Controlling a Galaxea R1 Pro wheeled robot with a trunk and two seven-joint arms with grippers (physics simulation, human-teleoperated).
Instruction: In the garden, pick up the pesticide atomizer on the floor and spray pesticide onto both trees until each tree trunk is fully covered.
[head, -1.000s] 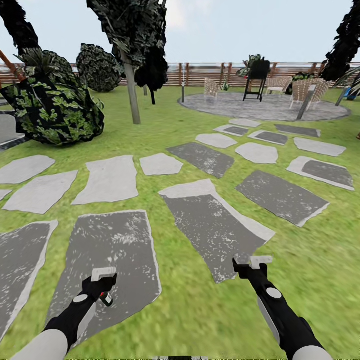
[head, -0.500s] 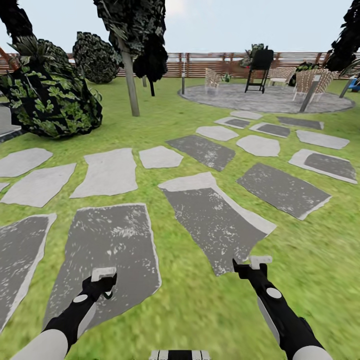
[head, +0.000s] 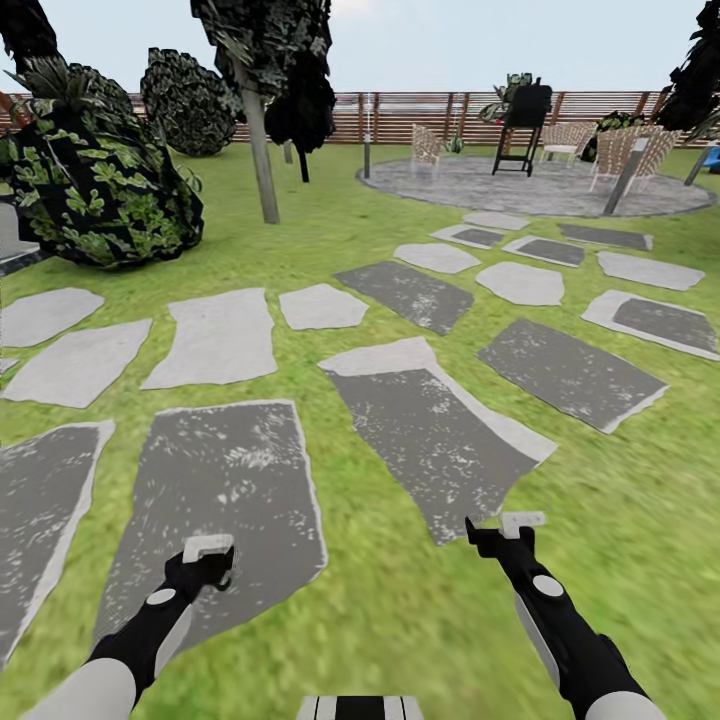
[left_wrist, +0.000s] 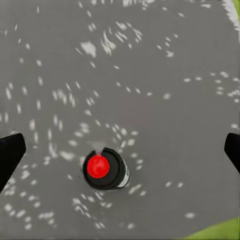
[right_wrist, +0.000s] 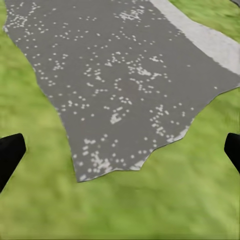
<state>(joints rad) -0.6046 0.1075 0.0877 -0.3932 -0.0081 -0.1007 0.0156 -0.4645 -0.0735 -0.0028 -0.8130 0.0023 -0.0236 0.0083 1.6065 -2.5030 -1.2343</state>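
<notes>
Left wrist view: wide-open left gripper (left_wrist: 120, 150) above black, red-topped pesticide atomizer (left_wrist: 106, 169).

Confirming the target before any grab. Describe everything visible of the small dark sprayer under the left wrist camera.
The pesticide atomizer is seen from above as a small dark round body with a bright red cap in the middle and a white mark on one side. It looks upright over the speckled grey paving stone, with a strip of grass nearby. It sits between the left gripper's dark fingers, which stand wide apart and touch nothing. Whether it rests on the stone cannot be told.
</notes>
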